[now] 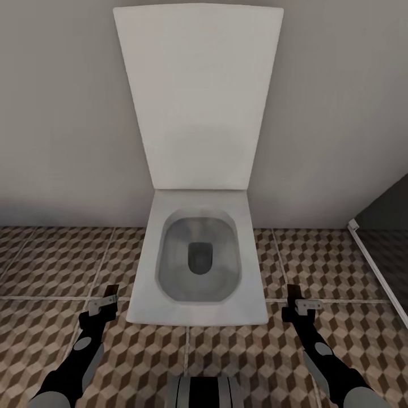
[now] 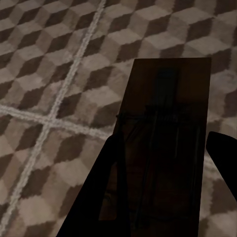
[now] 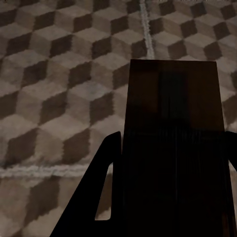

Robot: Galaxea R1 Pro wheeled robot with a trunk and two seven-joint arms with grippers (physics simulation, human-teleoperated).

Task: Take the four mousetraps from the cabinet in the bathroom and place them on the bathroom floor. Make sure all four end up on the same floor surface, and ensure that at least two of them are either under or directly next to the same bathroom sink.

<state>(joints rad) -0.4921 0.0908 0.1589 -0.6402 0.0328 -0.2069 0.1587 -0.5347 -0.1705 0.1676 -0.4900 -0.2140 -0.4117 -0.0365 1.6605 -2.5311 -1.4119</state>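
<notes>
I am looking down at a white rectangular toilet with its lid raised against the pale wall, standing on the brown, beige and white cube-patterned tiled bathroom floor. My left gripper is hanging to the toilet's left, its fingers pinching a flat brown wooden mousetrap with dark metal spring parts. My right gripper is hanging to the toilet's right, likewise clamping a second brown wooden mousetrap above the tiles.
</notes>
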